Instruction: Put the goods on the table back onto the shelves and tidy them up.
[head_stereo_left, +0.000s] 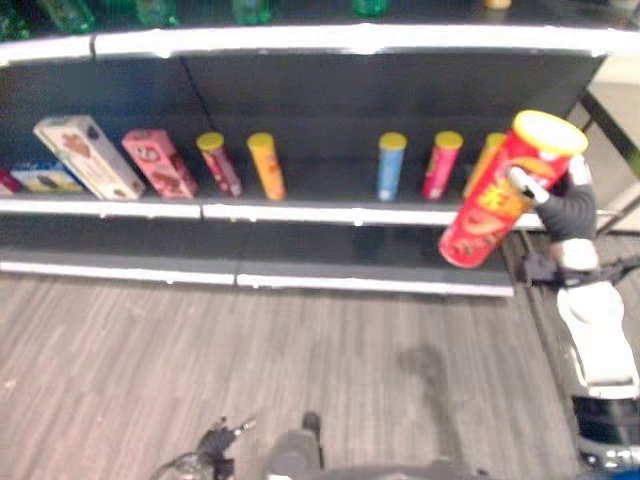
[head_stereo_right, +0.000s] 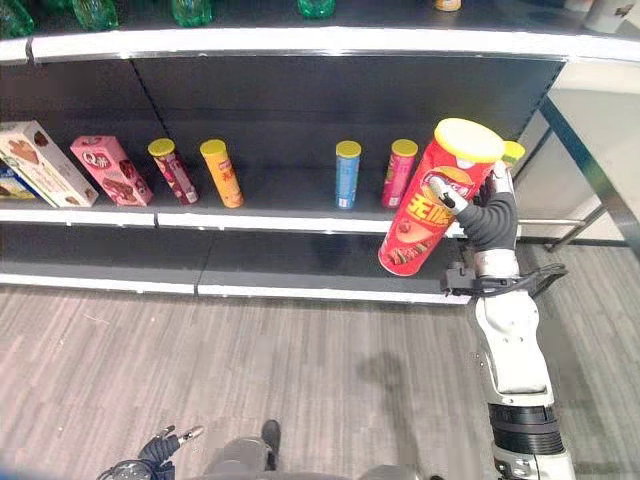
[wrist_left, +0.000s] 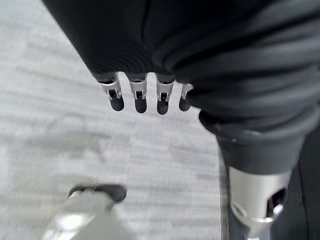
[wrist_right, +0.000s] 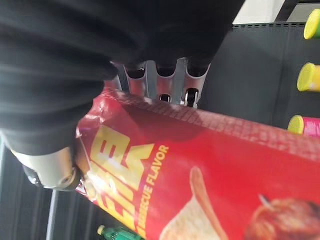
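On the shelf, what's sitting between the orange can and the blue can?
Nothing: that stretch of shelf between the orange can and the blue can is bare, as the right eye view shows.

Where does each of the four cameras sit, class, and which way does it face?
Left eye view: on the head, looking down at the shelf; right hand grips the red can.
Right eye view: beside it, facing the same scene.
Left wrist view: on the left wrist, facing floor past the left hand.
Right wrist view: on the right wrist, facing the can.
Shared: can, shelf.
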